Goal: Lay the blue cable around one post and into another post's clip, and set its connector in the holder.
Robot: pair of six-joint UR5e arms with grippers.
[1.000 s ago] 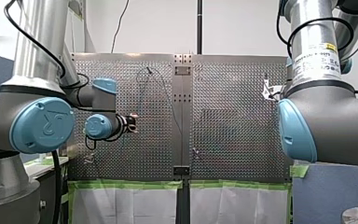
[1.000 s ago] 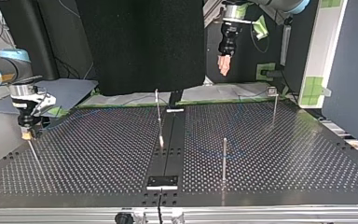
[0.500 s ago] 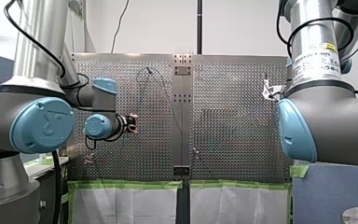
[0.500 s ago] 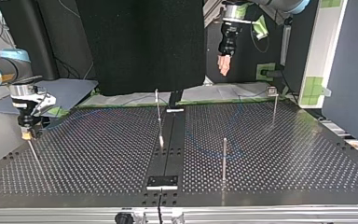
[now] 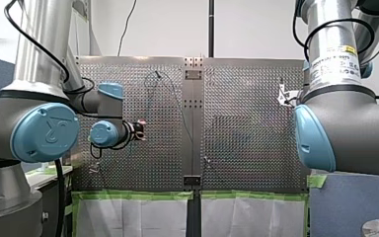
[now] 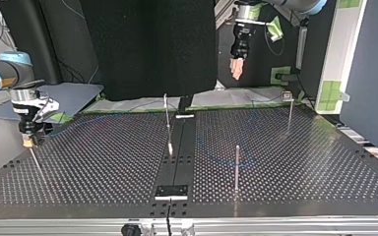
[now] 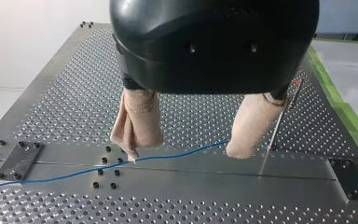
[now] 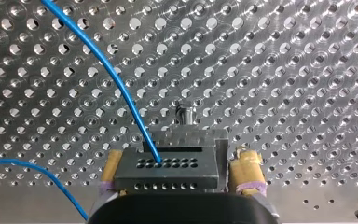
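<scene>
In the right wrist view the dark connector (image 8: 168, 169) sits against a metal holder (image 8: 186, 137), with the blue cable (image 8: 116, 84) running out of it over the perforated plate. My right gripper (image 8: 179, 175) stands open, one yellow pad (image 8: 247, 170) on each side of the connector, with a small gap showing on one side. In the top view that gripper (image 6: 28, 141) is low by a thin post at the left. My left gripper (image 7: 184, 154) is open and empty, with beige pads, high above the cable (image 7: 65, 175) lying on the plate. It hangs at the top view's back right (image 6: 236, 73).
Thin posts stand on the table: one in the middle (image 6: 166, 115), one nearer the front (image 6: 236, 164), one with a clip on top at the back right (image 6: 289, 110). A rod with a red tip (image 7: 279, 123) stands beside my left gripper's finger. Green tape lines the table's far edge (image 6: 256, 104).
</scene>
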